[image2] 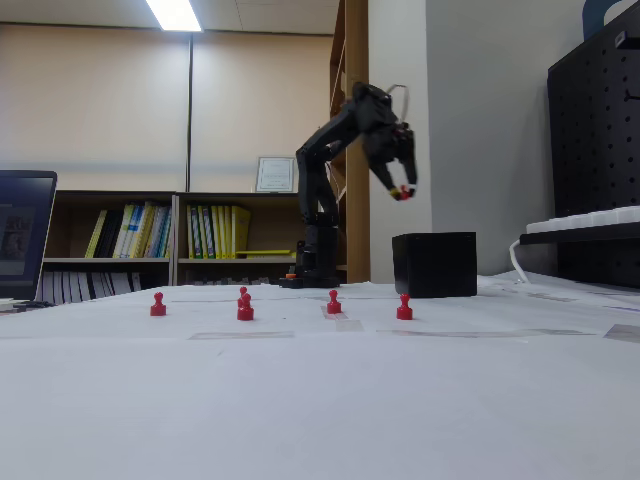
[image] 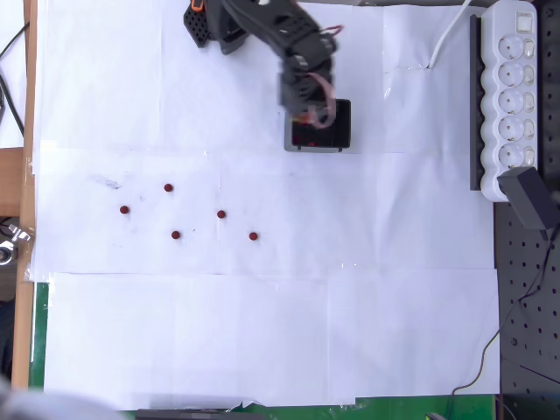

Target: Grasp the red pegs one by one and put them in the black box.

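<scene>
Nearest the lens in the fixed view stood the loose red pegs [image2: 245, 308], upright on the white paper [image2: 320, 400]; I counted five spread in a loose row, well short of the black box [image2: 434, 264] behind them. My gripper [image2: 402, 192] hung directly above the box, jaws pinched on what looked like a red peg [image2: 404, 193]. From overhead, the gripper [image: 308, 114] sat over the box's [image: 343, 127] left half, so I judged the drop straight down.

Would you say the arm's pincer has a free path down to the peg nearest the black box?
Probably yes: that peg stands alone on open paper, and the pincer hangs above the black box.
</scene>
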Tool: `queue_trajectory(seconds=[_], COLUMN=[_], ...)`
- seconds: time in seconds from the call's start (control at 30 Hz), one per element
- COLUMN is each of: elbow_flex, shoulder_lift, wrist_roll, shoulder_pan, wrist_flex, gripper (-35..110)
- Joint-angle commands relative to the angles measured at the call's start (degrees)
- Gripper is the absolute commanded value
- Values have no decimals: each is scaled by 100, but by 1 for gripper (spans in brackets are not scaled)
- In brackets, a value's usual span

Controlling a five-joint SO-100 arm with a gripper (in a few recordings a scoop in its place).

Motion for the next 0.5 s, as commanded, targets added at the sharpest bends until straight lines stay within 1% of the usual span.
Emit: queue_trajectory(seconds=[0.0,0.07,0.13,0.27,0.47], elbow_flex=[-545,-1072,-1459,-1670,-1485], shoulder_lift=[255,422,519,571,545], wrist_roll=[-132,-70,9,114,53], shoulder_pan=[-185,-114,-79,-70,44], wrist_flex=[-1072,-1740,-2101,-2171,-2004], gripper=[0,0,0,1,14])
